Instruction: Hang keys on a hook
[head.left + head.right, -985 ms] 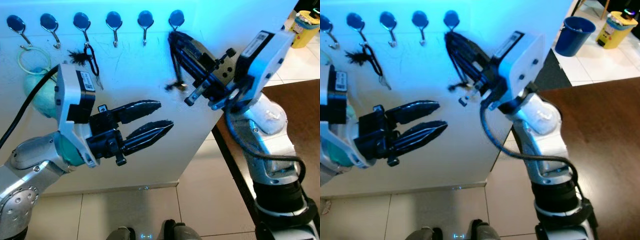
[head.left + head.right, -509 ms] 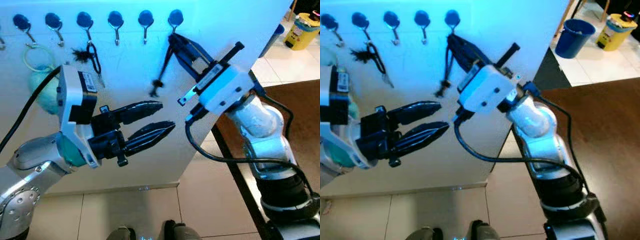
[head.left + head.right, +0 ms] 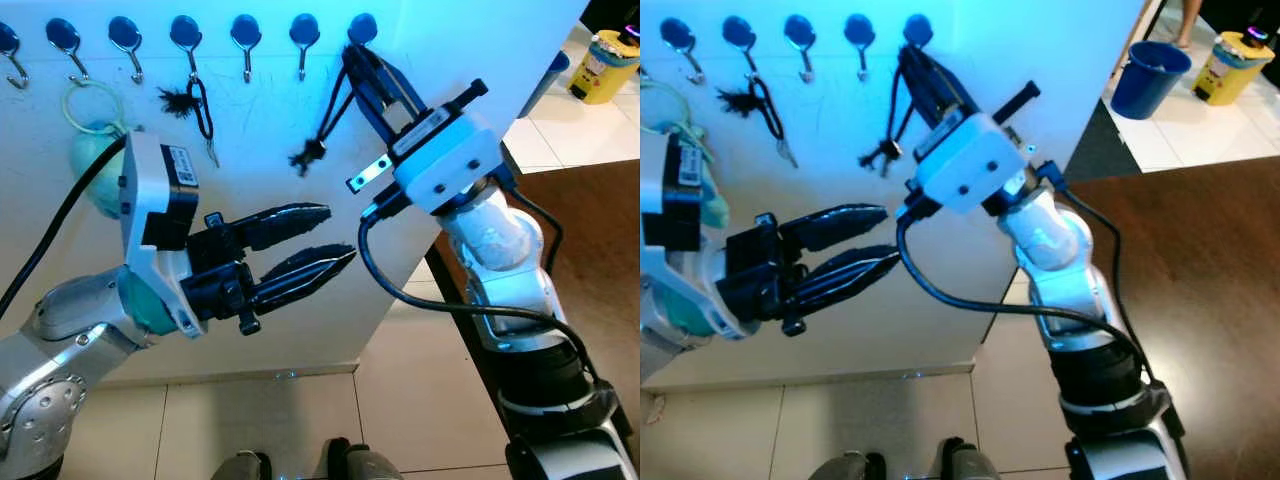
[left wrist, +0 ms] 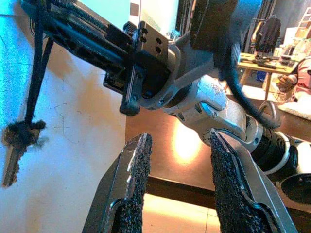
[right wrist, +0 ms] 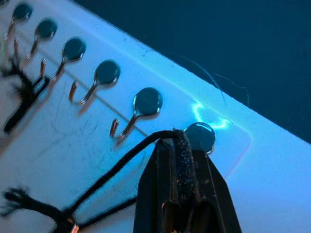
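Black cord of keys point(image 3: 312, 152) pinched by right gripper point(image 5: 181, 145), its fingers hiding the hook point(image 5: 200, 136); left gripper point(image 3: 318, 240) spread.

Keys point(image 3: 306, 156) on a black cord loop point(image 3: 335, 105), dangling loose vs. the white board point(image 3: 260, 120). Key bunch small & dark, frayed black knot on top; one key blade shows hanging straight down in left wrist view. Cord runs up & right from the bunch to the rightmost hook point(image 3: 362, 29), top end pinched betw. the closed fingers of the right end effector point(image 5: 181, 145), right at that hook's round blue cap. Can't tell if the loop is actually over the hook yet. Hook is last in a row of blue-capped metal hooks point(image 3: 246, 40) along the board's top; the one just left of it is bare.
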Controlling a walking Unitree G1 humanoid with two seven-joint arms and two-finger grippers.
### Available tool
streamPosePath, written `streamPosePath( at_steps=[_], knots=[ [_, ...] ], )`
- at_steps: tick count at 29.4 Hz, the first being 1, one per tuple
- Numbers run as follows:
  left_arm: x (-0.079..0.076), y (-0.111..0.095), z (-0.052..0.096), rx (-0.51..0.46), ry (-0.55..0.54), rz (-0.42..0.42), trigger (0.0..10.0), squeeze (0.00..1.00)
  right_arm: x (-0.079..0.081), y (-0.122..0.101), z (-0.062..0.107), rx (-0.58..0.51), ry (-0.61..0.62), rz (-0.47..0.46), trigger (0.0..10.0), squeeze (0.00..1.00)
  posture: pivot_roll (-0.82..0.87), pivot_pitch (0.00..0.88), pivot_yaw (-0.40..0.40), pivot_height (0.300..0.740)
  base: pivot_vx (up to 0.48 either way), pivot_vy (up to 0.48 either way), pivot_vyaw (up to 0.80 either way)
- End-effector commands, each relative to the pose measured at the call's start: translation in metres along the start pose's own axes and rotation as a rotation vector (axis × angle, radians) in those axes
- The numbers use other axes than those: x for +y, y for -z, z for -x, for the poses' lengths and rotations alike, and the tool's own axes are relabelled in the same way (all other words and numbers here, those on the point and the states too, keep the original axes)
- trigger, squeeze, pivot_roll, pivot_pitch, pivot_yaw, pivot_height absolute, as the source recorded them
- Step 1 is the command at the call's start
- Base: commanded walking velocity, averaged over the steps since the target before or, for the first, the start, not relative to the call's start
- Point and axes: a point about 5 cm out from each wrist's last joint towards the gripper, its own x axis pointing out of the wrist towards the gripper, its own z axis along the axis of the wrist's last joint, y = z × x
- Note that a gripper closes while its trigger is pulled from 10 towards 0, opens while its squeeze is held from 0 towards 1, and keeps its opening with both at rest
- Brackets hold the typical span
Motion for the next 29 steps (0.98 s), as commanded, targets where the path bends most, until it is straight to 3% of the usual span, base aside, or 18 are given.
streamPosePath(
  at_steps=[1, 2, 4, 7, 20, 25, 29],
  knots=[
    [-0.002, 0.001, 0.0, 0.002, 0.012, 0.004, 10.0, 0.0, -0.024, -0.001, 0.002, 0.0, 0.138, -0.056, 10.0, 0.0, 0.02, 0.111, 0.075, 0.74, 0.0, 0.0, 0.0],
    [-0.002, 0.001, 0.0, 0.002, 0.012, 0.004, 10.0, 0.0, -0.024, -0.001, 0.002, 0.0, 0.138, -0.056, 10.0, 0.0, 0.02, 0.111, 0.075, 0.74, 0.0, 0.0, 0.0],
    [-0.002, 0.001, -0.001, 0.002, 0.013, 0.004, 10.0, 0.0, -0.028, -0.003, -0.001, -0.023, 0.19, -0.168, 10.0, 0.0, 0.02, 0.111, 0.075, 0.74, 0.0, 0.0, 0.0],
    [-0.003, 0.001, -0.001, 0.001, 0.014, 0.005, 10.0, 0.0, -0.032, -0.005, -0.006, -0.052, 0.225, -0.214, 10.0, 0.0, 0.02, 0.11, 0.075, 0.74, 0.0, 0.0, 0.0],
    [-0.004, 0.001, -0.002, -0.003, 0.016, 0.006, 10.0, 0.0, -0.033, -0.009, -0.017, -0.087, 0.205, -0.195, 10.0, 0.0, 0.02, 0.112, 0.071, 0.74, 0.0, 0.0, 0.0],
    [-0.004, 0.001, -0.003, -0.004, 0.015, 0.006, 10.0, 0.0, -0.027, -0.005, -0.02, -0.062, 0.156, -0.168, 10.0, 0.0, 0.02, 0.114, 0.069, 0.74, 0.0, 0.0, 0.0],
    [-0.005, 0.001, -0.003, -0.005, 0.014, 0.006, 10.0, 0.0, -0.013, -0.001, -0.018, -0.044, 0.049, -0.147, 10.0, 0.0, 0.02, 0.115, 0.069, 0.74, 0.0, 0.0, 0.0]
  ],
)
